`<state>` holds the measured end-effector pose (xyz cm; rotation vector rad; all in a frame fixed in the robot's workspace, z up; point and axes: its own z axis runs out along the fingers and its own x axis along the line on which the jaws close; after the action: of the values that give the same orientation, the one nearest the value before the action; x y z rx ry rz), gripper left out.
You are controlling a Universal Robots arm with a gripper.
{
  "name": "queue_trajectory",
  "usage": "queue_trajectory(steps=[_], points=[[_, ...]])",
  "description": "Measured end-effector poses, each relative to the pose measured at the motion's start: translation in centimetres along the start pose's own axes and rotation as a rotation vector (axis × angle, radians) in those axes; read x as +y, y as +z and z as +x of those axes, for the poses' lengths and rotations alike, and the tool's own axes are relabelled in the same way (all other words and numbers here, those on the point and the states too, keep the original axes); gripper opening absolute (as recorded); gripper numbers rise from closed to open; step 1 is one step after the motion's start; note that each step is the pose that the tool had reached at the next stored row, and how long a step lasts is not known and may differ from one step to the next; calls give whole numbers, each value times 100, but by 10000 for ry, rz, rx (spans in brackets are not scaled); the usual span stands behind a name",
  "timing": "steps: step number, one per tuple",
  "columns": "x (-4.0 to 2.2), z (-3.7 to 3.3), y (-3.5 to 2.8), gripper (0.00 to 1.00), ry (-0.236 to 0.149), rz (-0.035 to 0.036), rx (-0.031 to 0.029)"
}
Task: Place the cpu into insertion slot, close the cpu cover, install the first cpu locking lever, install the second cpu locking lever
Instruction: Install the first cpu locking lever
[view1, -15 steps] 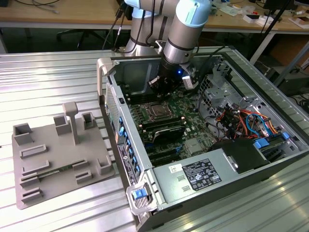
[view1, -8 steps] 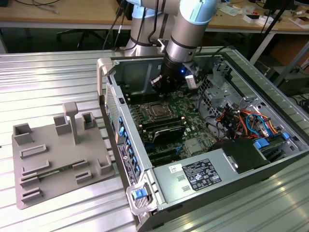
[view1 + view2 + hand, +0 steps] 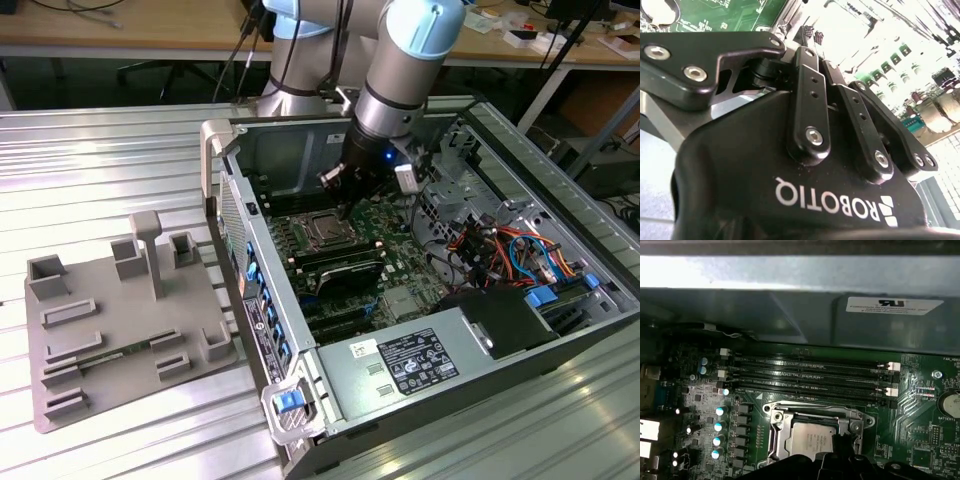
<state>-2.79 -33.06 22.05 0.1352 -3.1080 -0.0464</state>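
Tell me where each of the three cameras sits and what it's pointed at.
Exterior view: off the arm, above, facing the open computer case; arm and end effector show.
Second wrist view: on the arm, facing the end effector's linkage.
First wrist view: on the arm, facing the cpu.
Shared: both wrist views show the green motherboard.

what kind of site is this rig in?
Likely a robotics lab or test bench: the open computer case lies on an aluminium slatted table, a grey fixture tray sits beside it, and cluttered wooden desks stand behind.
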Motion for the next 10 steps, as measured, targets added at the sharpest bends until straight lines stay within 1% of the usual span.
queue_trajectory(steps=[3, 5, 7, 8, 10], points=[[-10, 1, -46, 11, -1, -45, -4], [-11, 2, -84, 11, -2, -92, -8], [-10, 3, -118, 11, -4, -164, -14], [-10, 3, -146, 11, -7, -220, -19], [-11, 5, -174, 11, -9, -289, -25]])
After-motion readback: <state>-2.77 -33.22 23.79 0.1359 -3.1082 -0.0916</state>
